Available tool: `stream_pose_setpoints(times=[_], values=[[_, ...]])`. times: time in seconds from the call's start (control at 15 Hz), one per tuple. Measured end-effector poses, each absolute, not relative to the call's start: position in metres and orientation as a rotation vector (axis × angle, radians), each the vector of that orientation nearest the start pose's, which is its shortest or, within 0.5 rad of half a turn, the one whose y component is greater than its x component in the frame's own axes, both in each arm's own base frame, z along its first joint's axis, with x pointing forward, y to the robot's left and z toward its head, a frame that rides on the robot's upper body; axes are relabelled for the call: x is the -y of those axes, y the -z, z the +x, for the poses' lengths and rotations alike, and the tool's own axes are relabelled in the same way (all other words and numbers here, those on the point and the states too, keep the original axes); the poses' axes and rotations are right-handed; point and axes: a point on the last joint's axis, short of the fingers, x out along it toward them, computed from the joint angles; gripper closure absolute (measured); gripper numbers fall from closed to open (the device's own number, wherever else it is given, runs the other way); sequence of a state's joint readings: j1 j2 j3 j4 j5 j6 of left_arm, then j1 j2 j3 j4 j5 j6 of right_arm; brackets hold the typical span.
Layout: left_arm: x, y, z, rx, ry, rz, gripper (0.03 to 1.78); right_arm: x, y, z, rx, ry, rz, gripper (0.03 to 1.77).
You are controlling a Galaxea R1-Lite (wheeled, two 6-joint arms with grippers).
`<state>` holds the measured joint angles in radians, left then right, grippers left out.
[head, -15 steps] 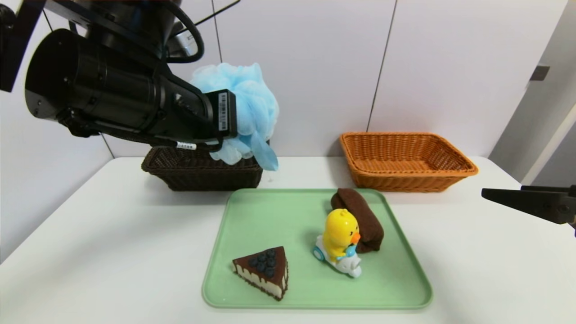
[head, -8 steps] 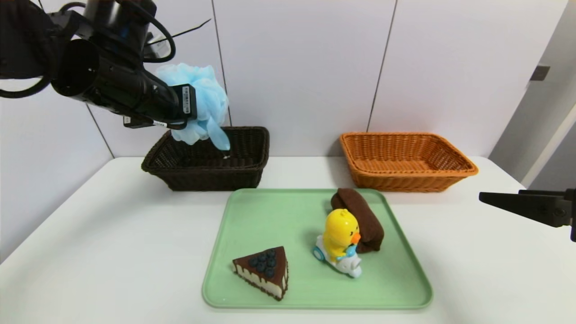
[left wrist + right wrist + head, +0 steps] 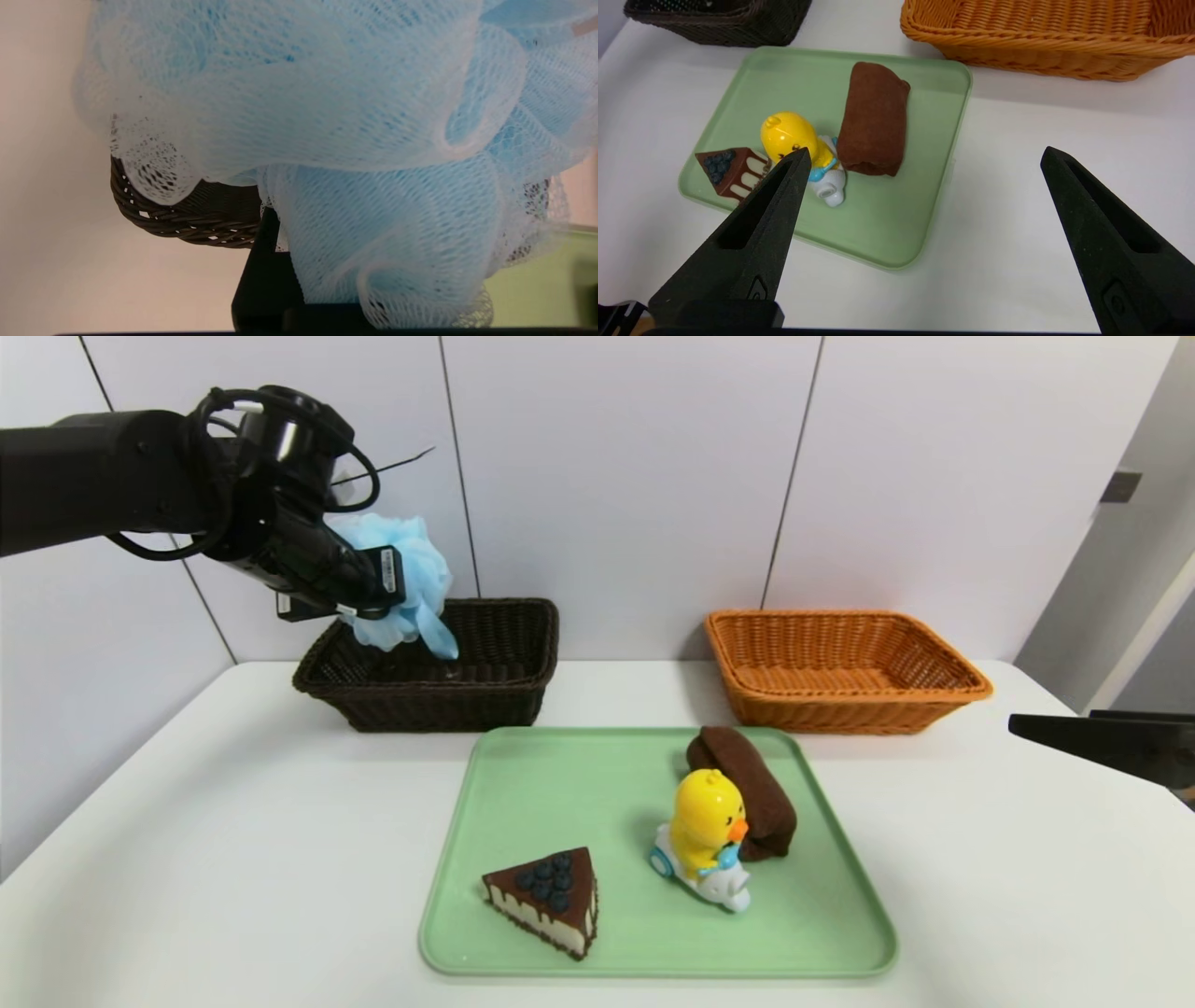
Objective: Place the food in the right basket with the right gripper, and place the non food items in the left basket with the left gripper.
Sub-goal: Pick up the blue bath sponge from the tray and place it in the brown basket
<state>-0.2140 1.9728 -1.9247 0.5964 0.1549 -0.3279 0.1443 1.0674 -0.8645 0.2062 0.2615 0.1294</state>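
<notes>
My left gripper (image 3: 397, 593) is shut on a light blue mesh bath sponge (image 3: 406, 581), holding it above the dark brown left basket (image 3: 429, 695). The sponge (image 3: 327, 140) fills the left wrist view, with the basket's rim (image 3: 177, 224) below it. On the green tray (image 3: 551, 784) lie a chocolate cake slice (image 3: 546, 899), a yellow duck toy (image 3: 707, 835) and a brown roll (image 3: 742, 789). The orange right basket (image 3: 840, 667) holds nothing I can see. My right gripper (image 3: 924, 156) hangs open over bare table to the right of the tray.
The white table (image 3: 233, 821) runs to a wall close behind both baskets. The tray's right edge (image 3: 952, 154) lies just left of the right gripper's gap. A doorway shows at the far right.
My left arm has carried the sponge away from the camera, leftward and down, from in front of the left basket to over it. The right gripper has barely shifted.
</notes>
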Motion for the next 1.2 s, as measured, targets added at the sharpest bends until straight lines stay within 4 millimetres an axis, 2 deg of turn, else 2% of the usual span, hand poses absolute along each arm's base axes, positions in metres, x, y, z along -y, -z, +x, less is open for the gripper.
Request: stream_pose_setpoints(times=[0.33,0.6,0.67,0.87,1.2], values=[[0.072,-0.266,0.383,-0.669,-0.073,-0.199,1.51,-0.025,-0.284,0.115,-0.381,-0.401,0.143,0.1],[0.072,-0.26,0.388,-0.685,-0.064,-0.206,1.48,-0.026,-0.288,0.108,-0.368,-0.422,0.138,0.1],[0.072,-0.259,0.389,-0.686,-0.059,-0.21,1.3,-0.026,-0.288,0.107,-0.368,-0.422,0.138,0.1],[0.072,-0.261,0.388,-0.683,-0.056,-0.21,0.91,-0.026,-0.286,0.107,-0.371,-0.423,0.139,0.1],[0.07,-0.274,0.378,-0.655,-0.05,-0.215,0.53,-0.026,-0.284,0.107,-0.378,-0.42,0.14,0.1]])
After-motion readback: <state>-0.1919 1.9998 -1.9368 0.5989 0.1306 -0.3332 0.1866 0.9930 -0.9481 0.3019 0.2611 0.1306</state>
